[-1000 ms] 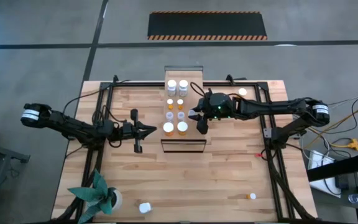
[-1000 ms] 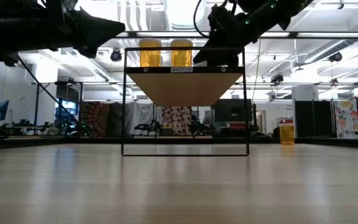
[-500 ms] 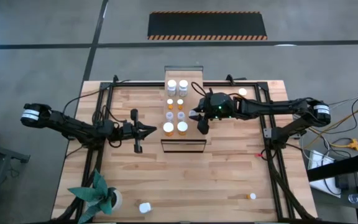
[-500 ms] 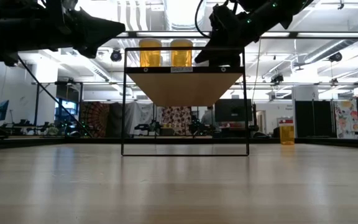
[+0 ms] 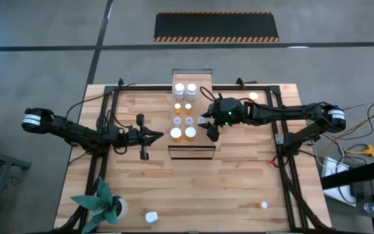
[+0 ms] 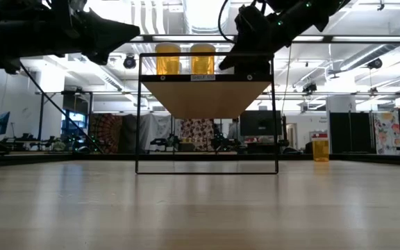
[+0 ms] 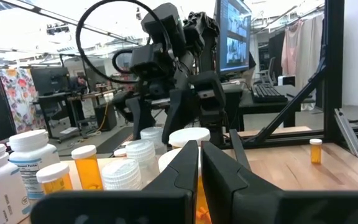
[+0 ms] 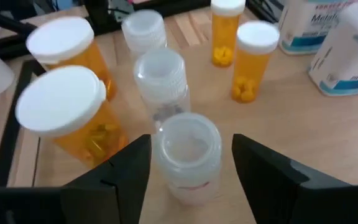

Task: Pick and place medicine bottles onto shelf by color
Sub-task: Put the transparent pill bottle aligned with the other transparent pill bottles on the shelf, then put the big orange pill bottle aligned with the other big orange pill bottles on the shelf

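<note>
Medicine bottles (image 5: pixel 184 112): eight are ranged in two columns on the shelf (image 5: pixel 191 146), white pair at the far end, orange and clear ones paired beyond, evidently grouped by color.
Clear bottle (image 8: pixel 188 155): standing on the shelf, flanked by the open jaws of the right gripper (image 8: pixel 191 163), just released.
Strays: three bottles are left on the table (image 5: pixel 239 188), including one small orange bottle (image 5: pixel 263 205).
Left gripper (image 5: pixel 154 136): parked beside the shelf, jaws closed and empty.

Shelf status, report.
Right gripper open, astride a clear white-capped bottle on the light-wood shelf. Left gripper shut, waiting beside it. Orange bottles crowd close.
</note>
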